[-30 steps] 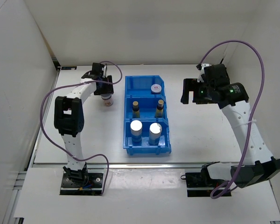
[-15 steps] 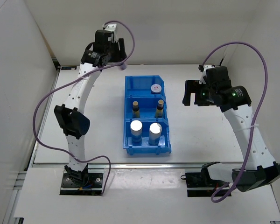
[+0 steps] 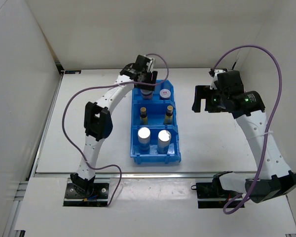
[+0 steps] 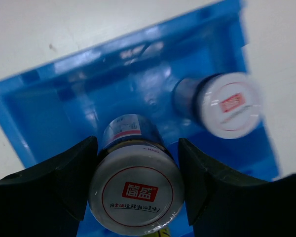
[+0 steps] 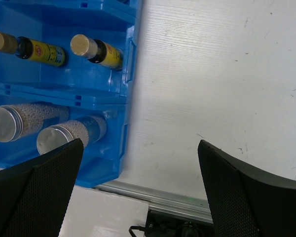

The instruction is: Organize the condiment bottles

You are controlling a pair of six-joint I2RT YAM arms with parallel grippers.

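held jar (image 4: pixel 135 190): white lid, red mark; above far compartment of blue bin (image 4: pixel 54 98), beside second jar (image 4: pixel 229 104)
left gripper (image 4: pixel 136 197): clamped on held jar
amber bottles (image 3: pixel 143 114): middle compartment
shakers (image 3: pixel 144 136): near compartment
right gripper (image 5: pixel 140 148): fingers spread apart; over table (image 5: pixel 212 74), right of blue bin

Blue three-compartment plastic bin (image 4: pixel 39 98): glossy, smooth. Squat white-lidded jar (image 4: pixel 136 197): glossy lid. Silver-lidded cylindrical shakers (image 5: pixel 5 124): shiny metal lids. Tiny amber bottles (image 5: pixel 42 52): glossy. White table (image 5: pixel 212 74): matt, faintly scuffed. Right gripper fingers (image 5: pixel 34 197): black, matt, finely textured.
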